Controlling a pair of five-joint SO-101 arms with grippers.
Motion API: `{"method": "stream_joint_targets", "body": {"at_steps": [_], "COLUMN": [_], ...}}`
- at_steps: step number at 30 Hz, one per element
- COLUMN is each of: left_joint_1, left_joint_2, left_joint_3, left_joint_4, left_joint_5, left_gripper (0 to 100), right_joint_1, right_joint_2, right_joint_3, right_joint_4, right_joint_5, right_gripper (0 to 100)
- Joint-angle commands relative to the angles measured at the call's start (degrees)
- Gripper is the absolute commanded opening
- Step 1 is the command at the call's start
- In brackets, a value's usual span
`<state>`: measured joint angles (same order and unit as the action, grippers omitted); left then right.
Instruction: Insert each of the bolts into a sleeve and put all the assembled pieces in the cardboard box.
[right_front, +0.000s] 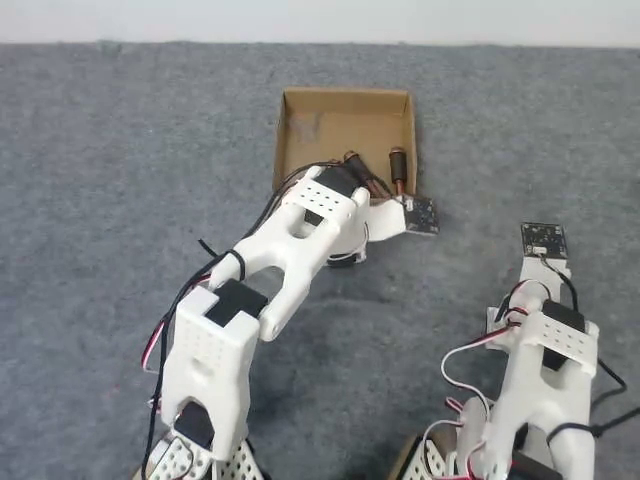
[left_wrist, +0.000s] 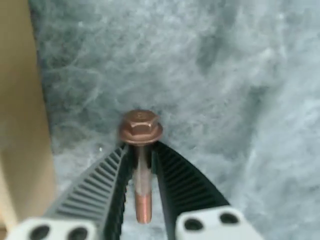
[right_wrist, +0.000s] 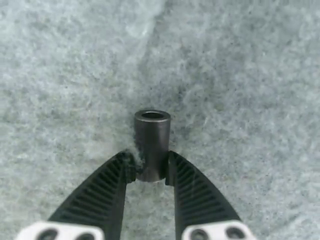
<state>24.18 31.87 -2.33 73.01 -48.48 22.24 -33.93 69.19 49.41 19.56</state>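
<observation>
Grey felt tabletop (right_front: 100, 150), pale wall (right_front: 320, 20)

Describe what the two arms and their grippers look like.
Both the left arm and right arm are white plastic shells with black motor blocks at the joints and red, white and black cables alongside. Each wrist carries a small dark circuit board. The left gripper and right gripper have black ribbed fingers on white mounts with round holes.

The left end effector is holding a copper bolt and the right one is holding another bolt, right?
Not quite. The left end effector does hold the copper bolt, but the right end effector holds a dark sleeve, not another bolt; the right wrist view shows its hollow open end.
</observation>
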Motion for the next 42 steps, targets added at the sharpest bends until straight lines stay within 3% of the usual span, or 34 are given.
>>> {"method": "stream_joint_targets", "body": {"at_steps": [1, 10, 15, 26, 31, 42], "left_joint_1": [-0.4, -0.7, -7.4, -11.3, -11.6, -13.6], "left_joint_2": [-0.7, -0.8, -4.4, -25.5, -25.6, -22.4], "left_joint_3": [-3.8, -5.0, -3.2, 22.2, 25.5, 25.2], "left_joint_4": [0.6, 8.6, 9.1, -6.0, -7.1, -9.2], "left_joint_5": [9.7, 39.3, 47.7, 58.0, 58.4, 58.0], "left_gripper": [1, 1, 1, 2, 11, 10], "right_joint_1": [-0.8, -0.8, -0.8, -0.7, -0.7, -0.7], "right_joint_2": [-1.6, -1.5, -1.5, -1.5, -1.5, -1.5], "right_joint_3": [-0.3, -0.3, -0.2, -0.2, -0.2, -0.2], "right_joint_4": [-1.0, -1.1, -1.1, -0.9, -0.8, -0.7], "right_joint_5": [0.9, 0.7, 0.7, 0.7, 0.7, 0.7], "right_gripper": [0.7, 0.7, 0.7, 0.7, 0.7, 0.7]}}
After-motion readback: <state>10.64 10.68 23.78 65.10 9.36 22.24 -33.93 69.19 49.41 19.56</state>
